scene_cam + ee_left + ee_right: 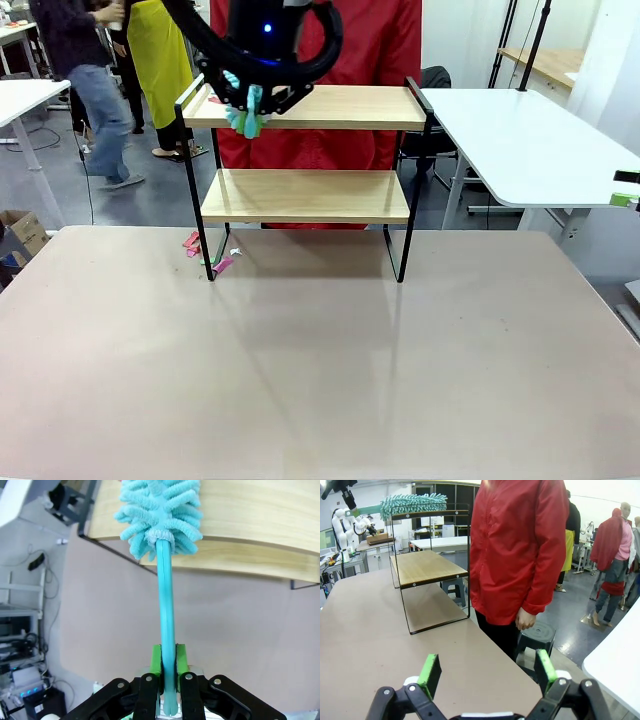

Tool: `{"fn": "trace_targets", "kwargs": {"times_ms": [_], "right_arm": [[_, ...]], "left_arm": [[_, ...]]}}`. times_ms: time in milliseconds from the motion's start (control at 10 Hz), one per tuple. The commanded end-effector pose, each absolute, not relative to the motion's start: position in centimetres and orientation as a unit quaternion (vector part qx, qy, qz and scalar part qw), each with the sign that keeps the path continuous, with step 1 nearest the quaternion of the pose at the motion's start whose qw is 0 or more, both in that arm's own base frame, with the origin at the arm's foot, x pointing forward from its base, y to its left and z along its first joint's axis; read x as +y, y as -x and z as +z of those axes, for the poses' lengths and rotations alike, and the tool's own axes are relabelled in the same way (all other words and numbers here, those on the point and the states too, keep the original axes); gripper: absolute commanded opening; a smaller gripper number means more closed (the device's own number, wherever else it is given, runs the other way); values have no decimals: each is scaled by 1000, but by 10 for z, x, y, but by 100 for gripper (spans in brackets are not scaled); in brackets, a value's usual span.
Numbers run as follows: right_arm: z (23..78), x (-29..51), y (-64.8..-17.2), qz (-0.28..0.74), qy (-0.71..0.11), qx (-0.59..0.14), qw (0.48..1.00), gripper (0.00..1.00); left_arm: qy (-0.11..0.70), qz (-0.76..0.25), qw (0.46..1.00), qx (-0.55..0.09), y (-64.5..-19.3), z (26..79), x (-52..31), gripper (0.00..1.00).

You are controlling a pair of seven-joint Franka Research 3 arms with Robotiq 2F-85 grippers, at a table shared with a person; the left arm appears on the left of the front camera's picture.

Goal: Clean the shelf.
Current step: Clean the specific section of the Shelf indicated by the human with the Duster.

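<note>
The shelf [305,195] stands at the table's far middle, two light wooden boards in a thin black frame. My left gripper [245,95] hangs over the left end of its top board, shut on the handle of a teal fluffy duster [246,122]. In the left wrist view the green pads [156,662] clamp the teal handle, and the duster head [160,510] rests on the top board [250,510] at its edge. From the right wrist view the duster [412,502] lies along the top of the shelf [427,567]. My right gripper [487,672] is open and holds nothing, well off to the shelf's side.
Small pink and green scraps [195,245] lie on the table by the shelf's left front leg. A person in a red jacket [520,550] stands right behind the shelf, with a black stool [535,635] beside them. A white table [520,140] stands at the far right.
</note>
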State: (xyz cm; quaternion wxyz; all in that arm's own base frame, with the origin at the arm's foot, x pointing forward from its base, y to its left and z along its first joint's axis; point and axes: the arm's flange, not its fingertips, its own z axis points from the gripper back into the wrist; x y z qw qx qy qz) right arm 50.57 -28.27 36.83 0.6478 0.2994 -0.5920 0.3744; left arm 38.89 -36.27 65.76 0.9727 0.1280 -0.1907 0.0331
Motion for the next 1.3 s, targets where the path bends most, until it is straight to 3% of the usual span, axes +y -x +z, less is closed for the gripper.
{"fn": "trace_targets", "kwargs": {"times_ms": [0,400,800,1000,1200], "right_arm": [[374,-279,-506,372,-294,-583,660,100],[374,-279,-506,372,-294,-583,660,100],[374,-279,-506,372,-294,-583,660,100],[374,-279,-506,372,-294,-583,660,100],[374,-279,-506,372,-294,-583,660,100]], "left_arm": [[-181,39,965,-185,-385,652,-343,14],[-272,87,936,-208,-370,656,-330,14],[-285,114,915,-262,-341,677,-327,14],[-239,87,925,-283,-339,677,-334,14],[-269,108,924,-249,-342,685,-333,14]]}}
